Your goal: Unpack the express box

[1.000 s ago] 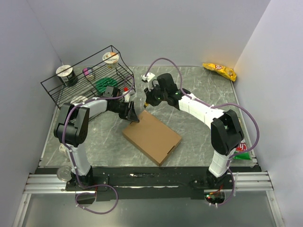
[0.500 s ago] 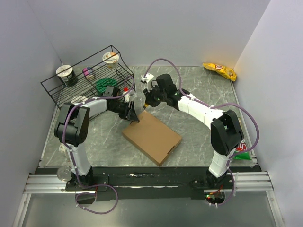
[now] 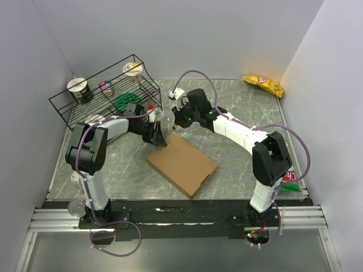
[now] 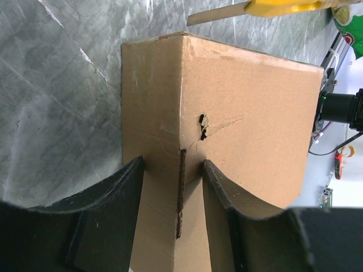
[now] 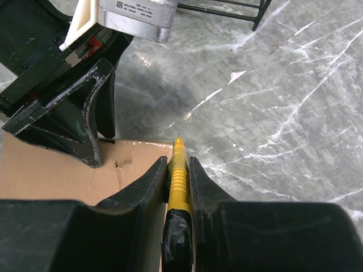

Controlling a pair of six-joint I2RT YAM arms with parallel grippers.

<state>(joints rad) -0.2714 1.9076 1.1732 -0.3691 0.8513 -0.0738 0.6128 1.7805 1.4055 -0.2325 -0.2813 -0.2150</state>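
Hardly anything had shifted over the last second; both arms had kept nearly the same poses. The right hand (image 5: pixel 178 165) was clamped narrow on a yellow-handled tool (image 5: pixel 178 187), its tip at the far edge of the express box (image 3: pixel 182 164). The left hand (image 4: pixel 173 170) straddled that same corner, fingers half apart against the cardboard; whether it truly gripped could not be told. The box lay flat and closed, mid-tabletop (image 3: pixel 125 167). Done well, the tip should trace the seam shallowly, clear of the bracing left fingers.
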